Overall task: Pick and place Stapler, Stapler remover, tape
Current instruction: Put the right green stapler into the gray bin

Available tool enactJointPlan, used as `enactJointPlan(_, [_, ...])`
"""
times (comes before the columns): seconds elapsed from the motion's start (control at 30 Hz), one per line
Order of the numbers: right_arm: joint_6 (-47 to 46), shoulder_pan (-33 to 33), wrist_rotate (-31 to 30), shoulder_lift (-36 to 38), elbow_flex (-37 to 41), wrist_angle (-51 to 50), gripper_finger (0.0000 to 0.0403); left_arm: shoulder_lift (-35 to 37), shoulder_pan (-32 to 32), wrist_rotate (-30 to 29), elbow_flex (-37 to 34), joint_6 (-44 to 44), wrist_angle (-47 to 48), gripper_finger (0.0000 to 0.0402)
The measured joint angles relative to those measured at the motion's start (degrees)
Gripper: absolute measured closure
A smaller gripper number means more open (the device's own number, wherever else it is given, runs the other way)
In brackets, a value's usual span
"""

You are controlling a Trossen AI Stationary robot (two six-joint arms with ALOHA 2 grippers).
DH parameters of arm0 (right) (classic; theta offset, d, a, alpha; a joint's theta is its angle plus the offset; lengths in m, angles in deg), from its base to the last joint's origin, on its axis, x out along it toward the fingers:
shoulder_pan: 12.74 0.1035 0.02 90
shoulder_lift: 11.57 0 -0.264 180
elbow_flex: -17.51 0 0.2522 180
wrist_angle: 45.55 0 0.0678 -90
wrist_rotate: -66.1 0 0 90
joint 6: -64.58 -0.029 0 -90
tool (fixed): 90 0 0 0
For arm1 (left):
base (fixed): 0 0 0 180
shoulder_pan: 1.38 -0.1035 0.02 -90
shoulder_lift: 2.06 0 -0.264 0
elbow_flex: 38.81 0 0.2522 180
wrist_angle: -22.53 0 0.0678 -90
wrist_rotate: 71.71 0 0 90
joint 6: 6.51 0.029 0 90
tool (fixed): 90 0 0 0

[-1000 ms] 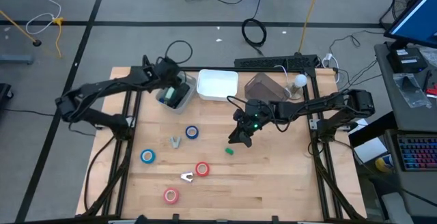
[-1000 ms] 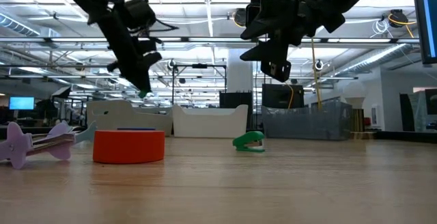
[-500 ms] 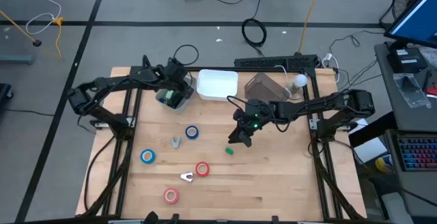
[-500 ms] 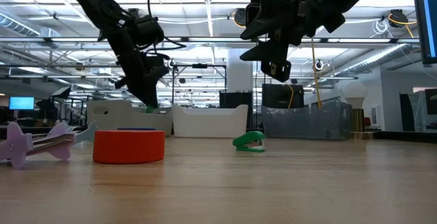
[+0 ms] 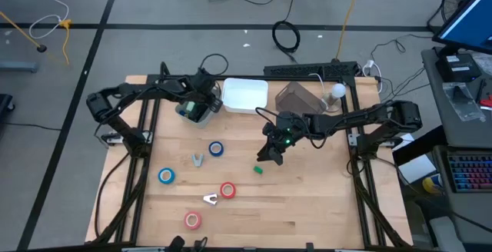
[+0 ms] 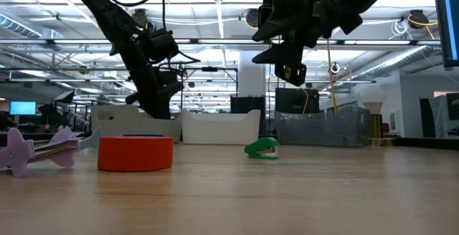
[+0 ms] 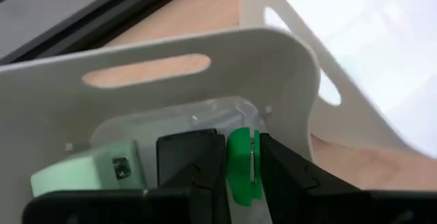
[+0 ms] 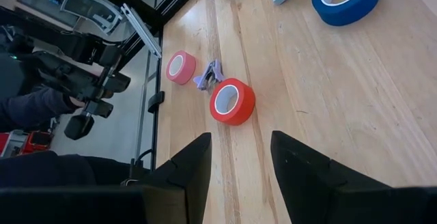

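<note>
My left gripper reaches into the small grey bin at the far left, shut on a small green stapler. A pale green stapler lies in that bin. My right gripper hovers open at mid table, above and just far of another small green stapler that rests on the wood. Two blue tape rolls, a red roll and a pink roll lie flat on the table. A grey stapler remover and a lilac one lie among them. My left gripper pinches the small green stapler between its two fingers, which close on its flat sides. It comes at the bin from above, slanting down. The stapler's body is lifted clear above the bin's floor.
A white tray stands right beside the bin. A brown box and a white bulb-like thing sit at the far right. Bare wood lies along the near edge and the right half of the table.
My left gripper has moved toward the table's right and gone down into the grey bin, carrying the small green stapler, still shut on it. My right gripper has kept still.
</note>
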Motion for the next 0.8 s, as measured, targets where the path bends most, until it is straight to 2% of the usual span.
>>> enactJointPlan(0.2, [0.0, 0.0, 0.0, 0.0, 0.0, -0.01, 0.0257, 0.0, -0.04, -0.04, 0.0, -0.12, -0.08, 0.0323])
enactJointPlan(0.47, [0.0, 0.05, 0.0, 0.0, 0.0, 0.0, 0.0258, -3.61, 1.12, 0.3, 0.13, -0.2, -1.56, 0.0323])
enactJointPlan(0.8, [-0.02, 0.07, 0.0, 0.0, 0.0, -0.02, 0.0258, -3.61, 1.01, -0.11, 0.11, 0.47, -1.34, 0.0323])
